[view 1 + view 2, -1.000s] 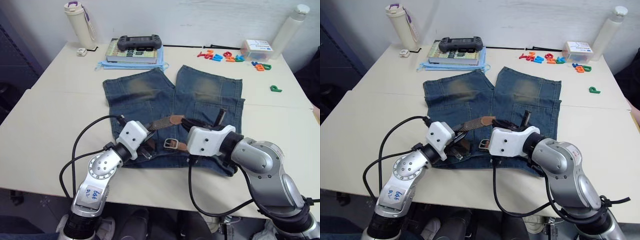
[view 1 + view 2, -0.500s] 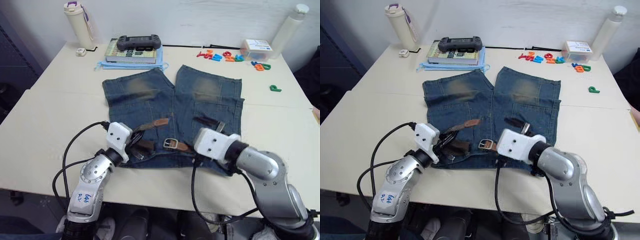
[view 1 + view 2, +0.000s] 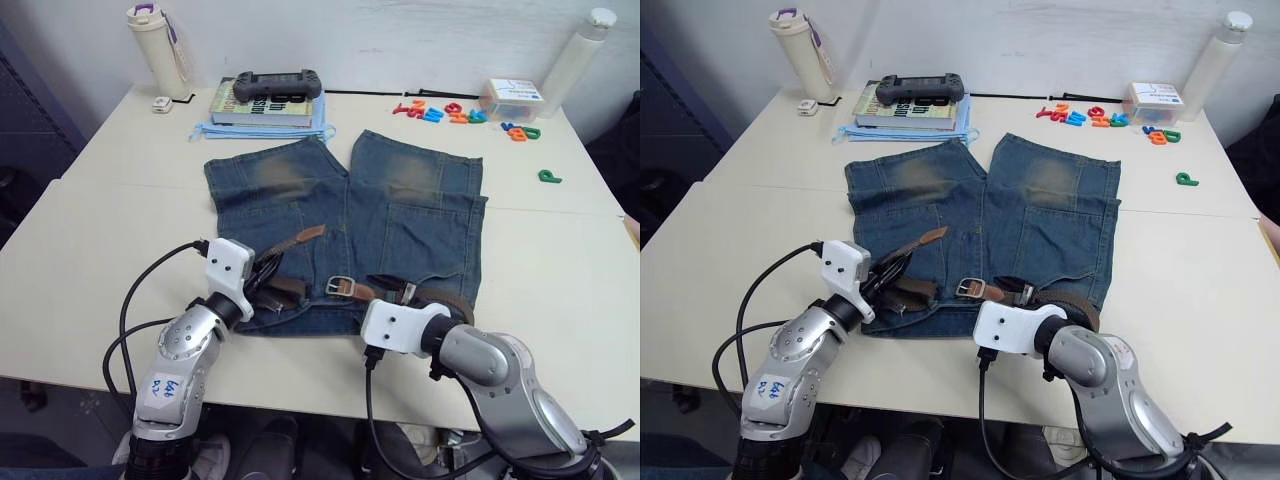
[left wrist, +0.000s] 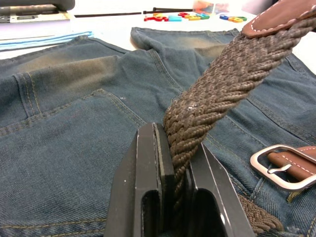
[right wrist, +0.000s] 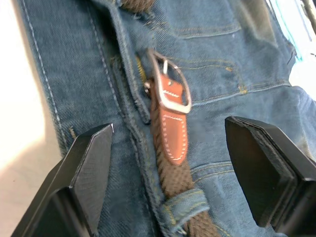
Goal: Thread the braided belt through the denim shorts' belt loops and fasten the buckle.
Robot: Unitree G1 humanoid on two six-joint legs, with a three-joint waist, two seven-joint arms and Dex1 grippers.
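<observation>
You can't see the near stretch of the braided belt once it drops between the left tool's black fingers. In the right wrist view, the belt runs under a belt loop and then off the picture's edge. From the head views, the right arm's housing covers the right tool, and part of the denim shorts' waistband sits behind it. The book's cover text is too small to read.
</observation>
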